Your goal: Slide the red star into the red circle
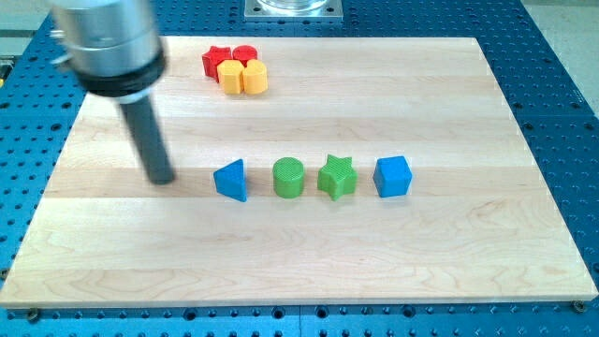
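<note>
My tip (163,178) rests on the counter (449,243), at seven o'clock well apart from the red star (216,61), which touches the red circle (245,54); this rod end effector has hold of nothing.

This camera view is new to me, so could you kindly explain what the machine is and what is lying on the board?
There is one picture, from a single camera looking down at a wooden board. The metal cylinder at the view's top left is the end of a robot arm. It has no hand, only a dark rod, and holds nothing. My tip rests on the board, left of the blue triangle.

In a row to the right of that block are a green cylinder, green star and blue cube. Near the top, the red star, red circle and two yellow blocks sit clustered together.
</note>
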{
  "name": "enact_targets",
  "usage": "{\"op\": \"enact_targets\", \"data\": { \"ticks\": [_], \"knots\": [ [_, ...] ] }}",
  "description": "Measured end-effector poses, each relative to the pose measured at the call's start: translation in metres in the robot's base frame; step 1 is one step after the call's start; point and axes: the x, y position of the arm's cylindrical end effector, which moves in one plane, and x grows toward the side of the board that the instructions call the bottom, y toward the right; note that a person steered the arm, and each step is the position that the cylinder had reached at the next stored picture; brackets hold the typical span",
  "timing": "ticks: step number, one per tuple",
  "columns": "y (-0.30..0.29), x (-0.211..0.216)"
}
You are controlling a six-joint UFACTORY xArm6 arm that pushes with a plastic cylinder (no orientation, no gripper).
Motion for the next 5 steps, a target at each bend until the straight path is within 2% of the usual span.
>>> {"op": "enact_targets", "data": {
  "ticks": [1, 4, 5],
  "knots": [
    [-0.023, -0.008],
    [-0.01, -0.185],
    [0.048, -0.208]
  ]
}}
